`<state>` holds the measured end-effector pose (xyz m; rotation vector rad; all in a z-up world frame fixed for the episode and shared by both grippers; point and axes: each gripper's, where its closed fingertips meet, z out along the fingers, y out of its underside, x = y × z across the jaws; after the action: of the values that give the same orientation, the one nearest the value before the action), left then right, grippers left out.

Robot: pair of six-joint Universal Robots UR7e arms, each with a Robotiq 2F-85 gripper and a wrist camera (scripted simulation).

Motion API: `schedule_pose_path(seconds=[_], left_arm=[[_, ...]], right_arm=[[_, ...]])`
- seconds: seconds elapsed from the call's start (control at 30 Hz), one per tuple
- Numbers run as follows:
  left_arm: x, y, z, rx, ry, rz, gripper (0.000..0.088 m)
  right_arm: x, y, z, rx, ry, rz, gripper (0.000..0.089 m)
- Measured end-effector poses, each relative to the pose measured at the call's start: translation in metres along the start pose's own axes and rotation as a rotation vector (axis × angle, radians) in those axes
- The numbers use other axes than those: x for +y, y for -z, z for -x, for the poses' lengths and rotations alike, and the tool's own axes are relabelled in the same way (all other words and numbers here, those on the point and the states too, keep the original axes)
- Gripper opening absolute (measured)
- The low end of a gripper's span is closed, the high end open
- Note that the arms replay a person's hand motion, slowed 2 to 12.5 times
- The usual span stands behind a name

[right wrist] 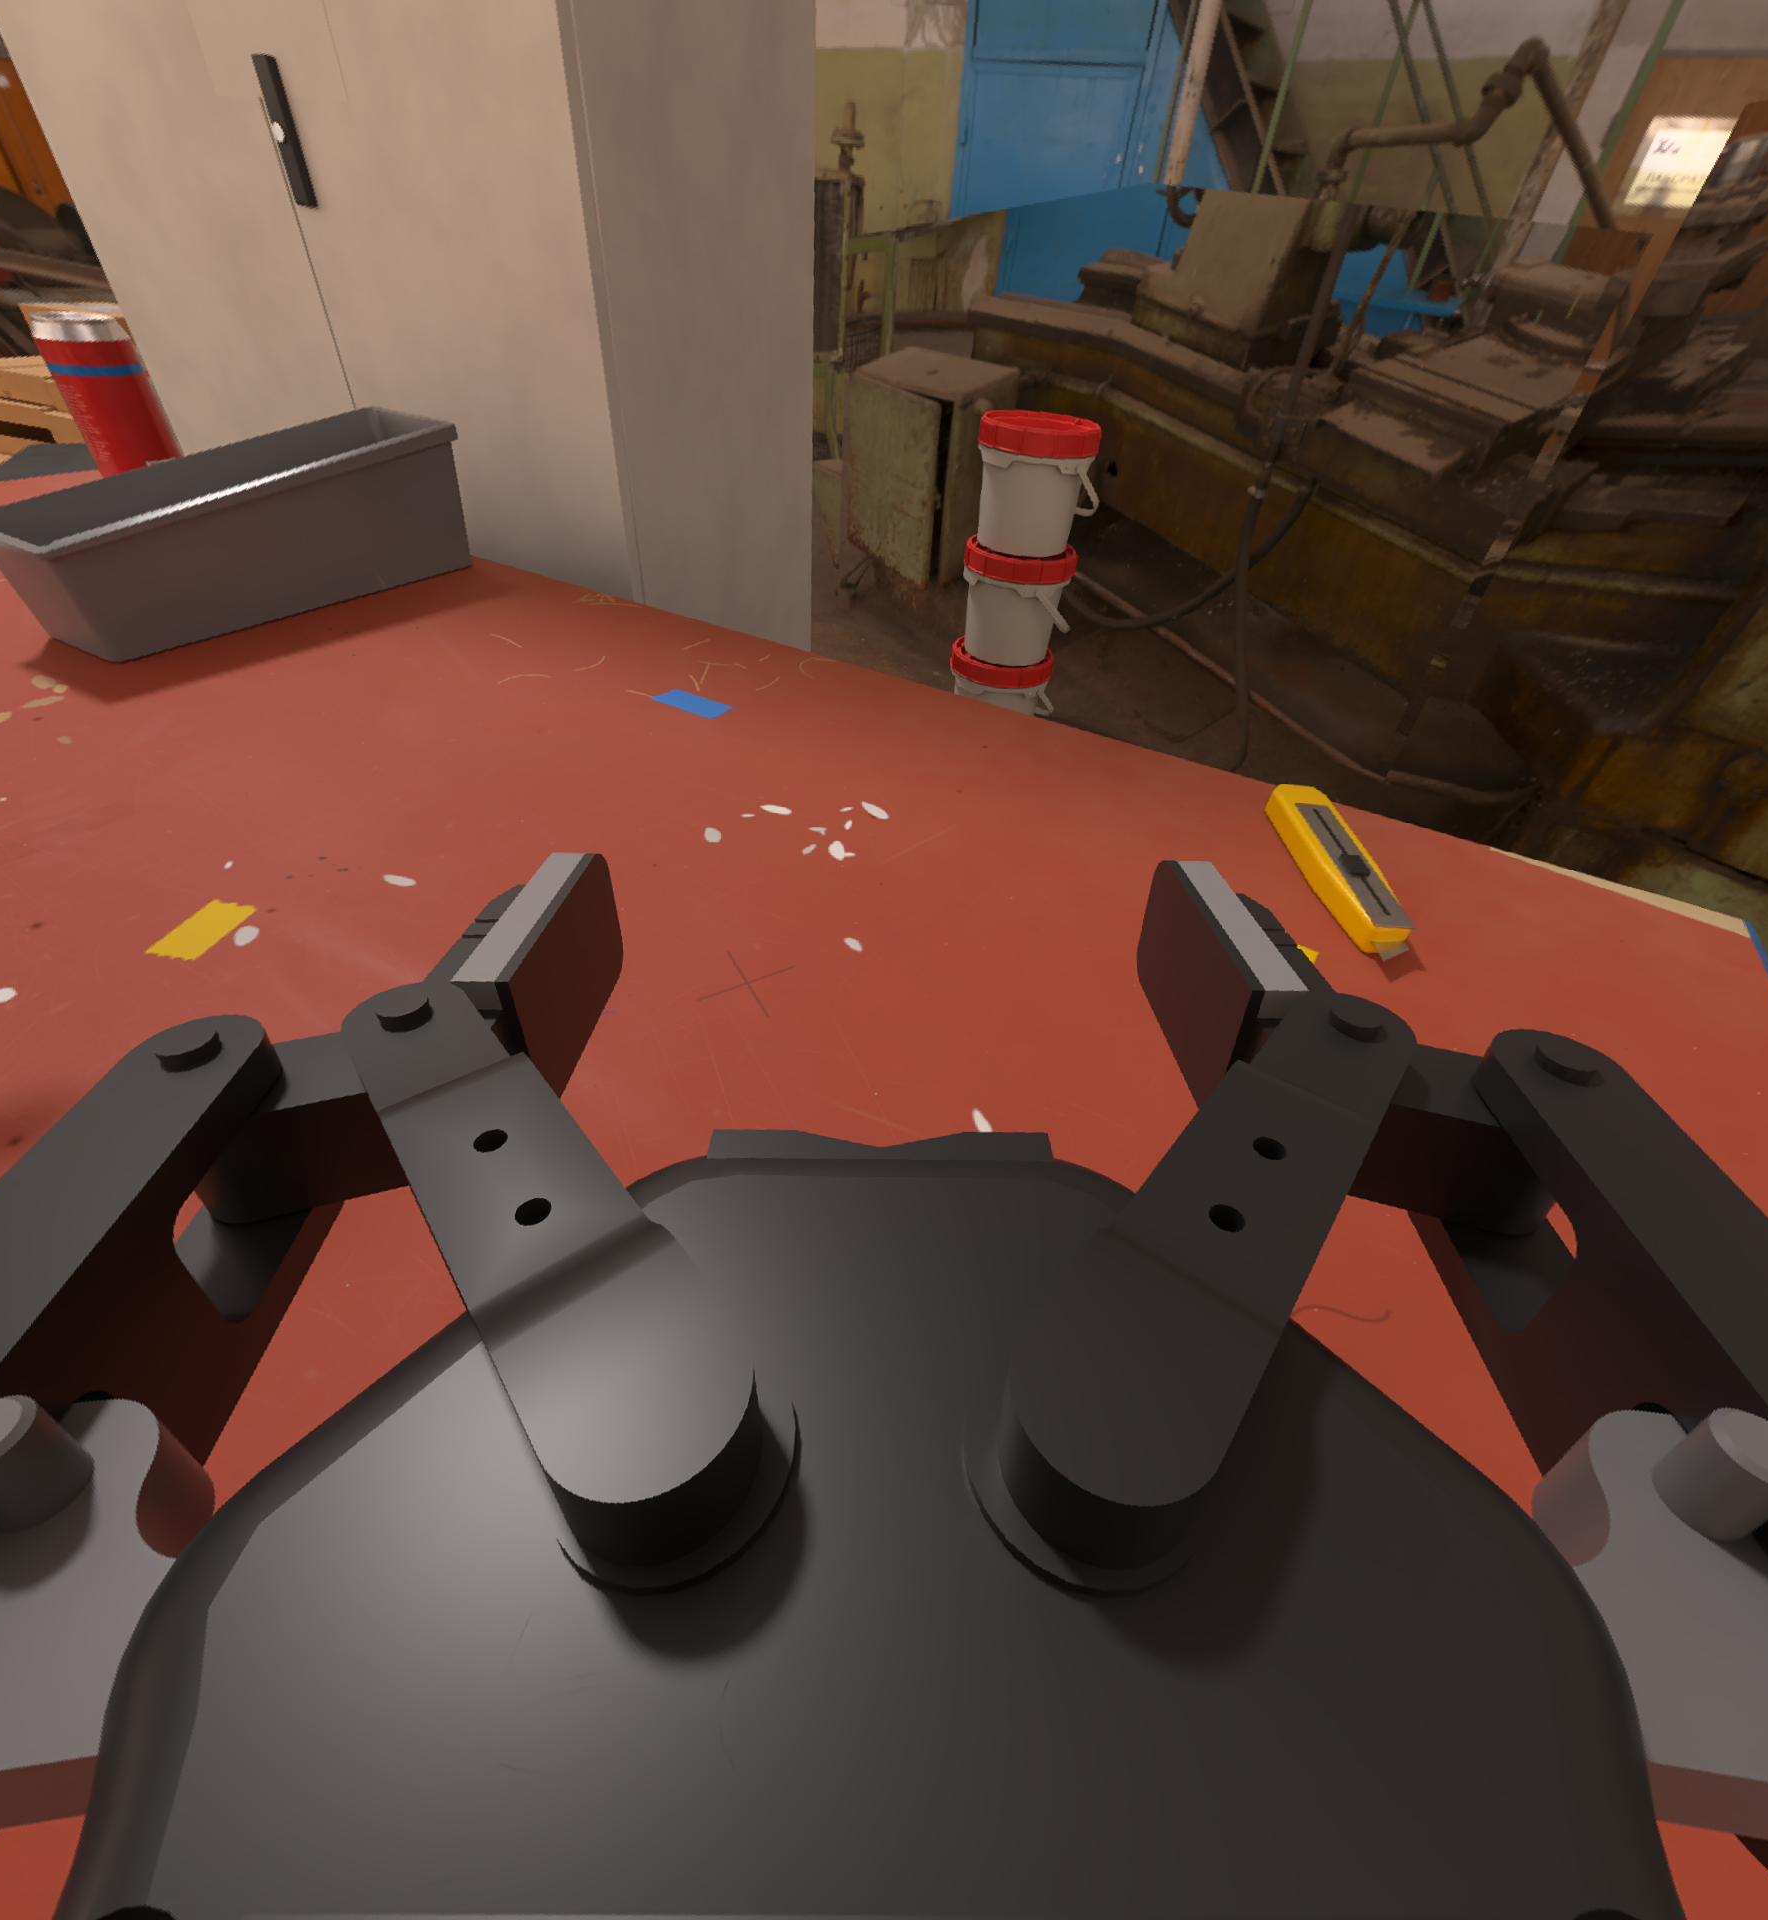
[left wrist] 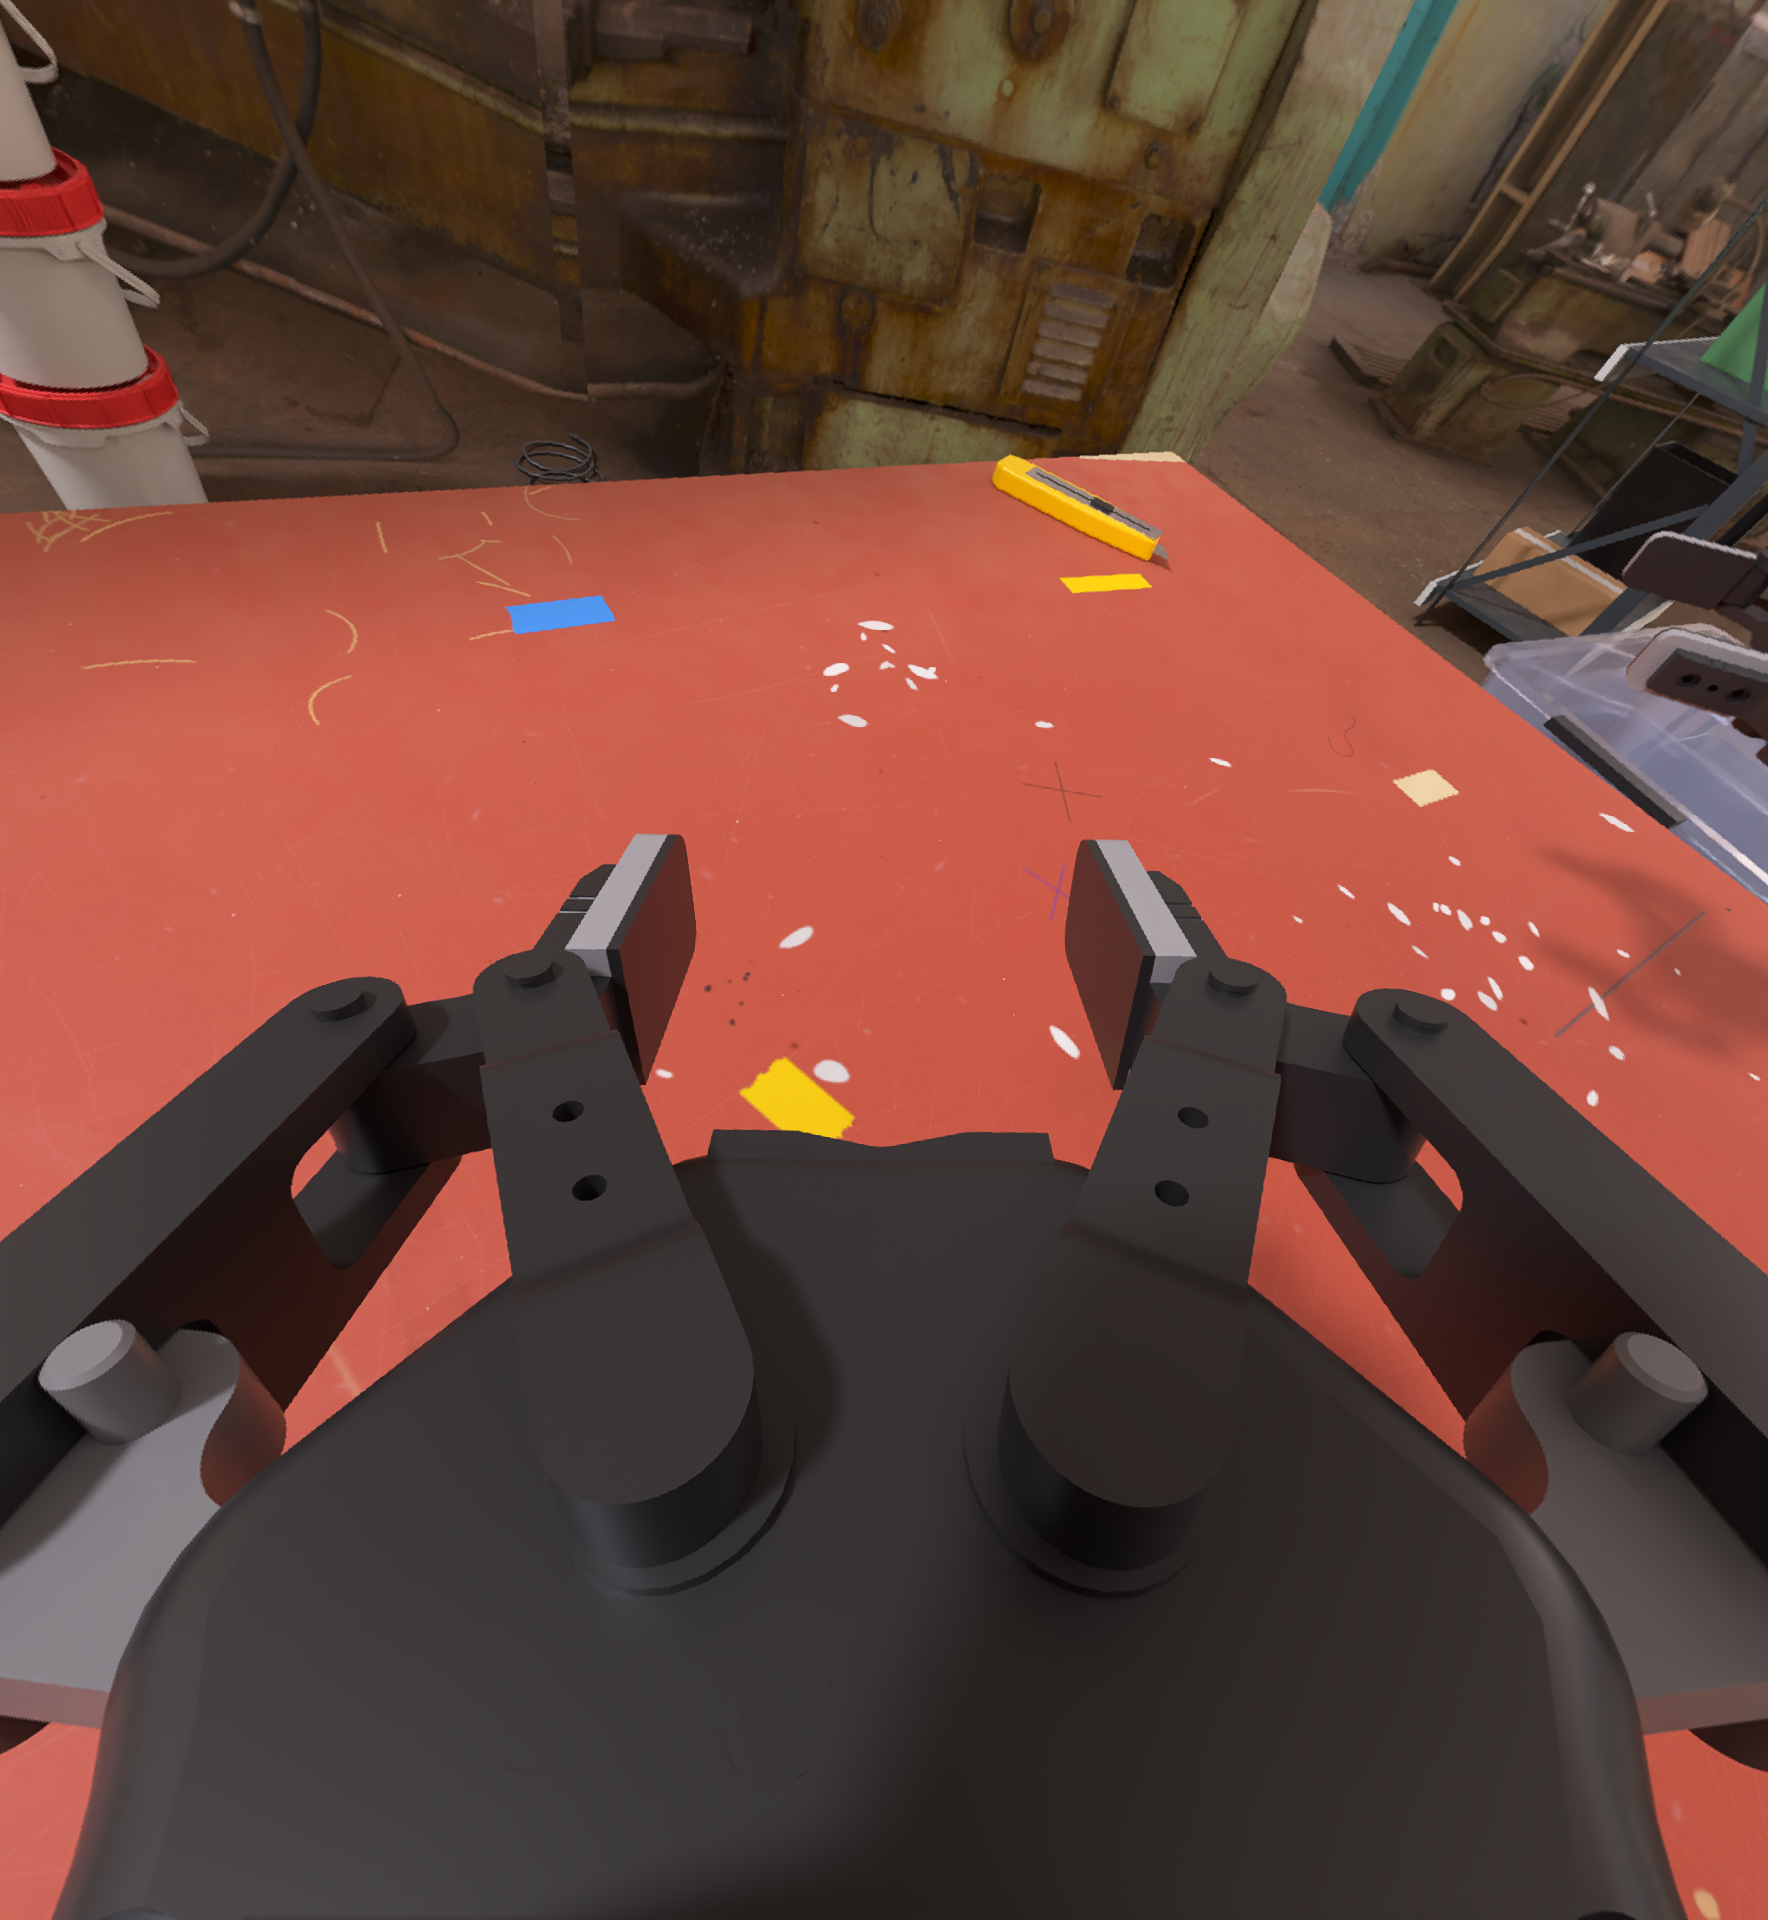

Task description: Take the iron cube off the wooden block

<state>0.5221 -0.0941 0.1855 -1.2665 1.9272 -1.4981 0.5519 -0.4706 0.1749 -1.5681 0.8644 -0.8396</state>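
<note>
L wrist view: left gripper [left wrist: 880, 940] above a red table [left wrist: 340, 831], jaws spread wide w/ nothing between the pads. Beneath it lie a yellow tape strip [left wrist: 795, 1099] and white paint flecks [left wrist: 880, 665]. Farther off: blue tape patch [left wrist: 560, 614], a second yellow tape piece [left wrist: 1105, 583], and a yellow utility knife [left wrist: 1077, 507] near the table's far corner. A pale square tag [left wrist: 1425, 787] sits toward the R edge. The other arm's gripper [left wrist: 1732, 665] shows at far R, beyond the table edge, over a clear plastic bin [left wrist: 1628, 748]. Stacked white buckets w/ red lids [left wrist: 38, 301] stand off the table at upper L.

R wrist view: right gripper [right wrist: 880, 951] likewise spread wide, empty, over the same table. Utility knife just beside its R fingertip [right wrist: 1212, 935]. At far L, a grey tray [right wrist: 236, 530] rests on the table w/ a red can [right wrist: 101, 390] behind it; a beige cabinet [right wrist: 423, 260] stands beyond.

Iron cube and wooden block: in neither view, so location cannot be told.
</note>
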Motion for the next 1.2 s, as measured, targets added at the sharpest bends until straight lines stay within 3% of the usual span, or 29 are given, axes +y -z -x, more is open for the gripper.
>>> schedule_pose_path(seconds=[0.57, 1.2], left_arm=[[0.011, 0.014, 0.012, -0.031, 0.018, 0.001, 0.0641], [0.021, 0.017, 0.023, -0.048, 0.047, 0.014, 0.0631]], right_arm=[[0.03, -0.016, 0.013, -0.02, -0.008, 0.038, 0.0854], [0.042, -0.022, 0.015, -0.03, -0.045, 0.034, 0.0842]])
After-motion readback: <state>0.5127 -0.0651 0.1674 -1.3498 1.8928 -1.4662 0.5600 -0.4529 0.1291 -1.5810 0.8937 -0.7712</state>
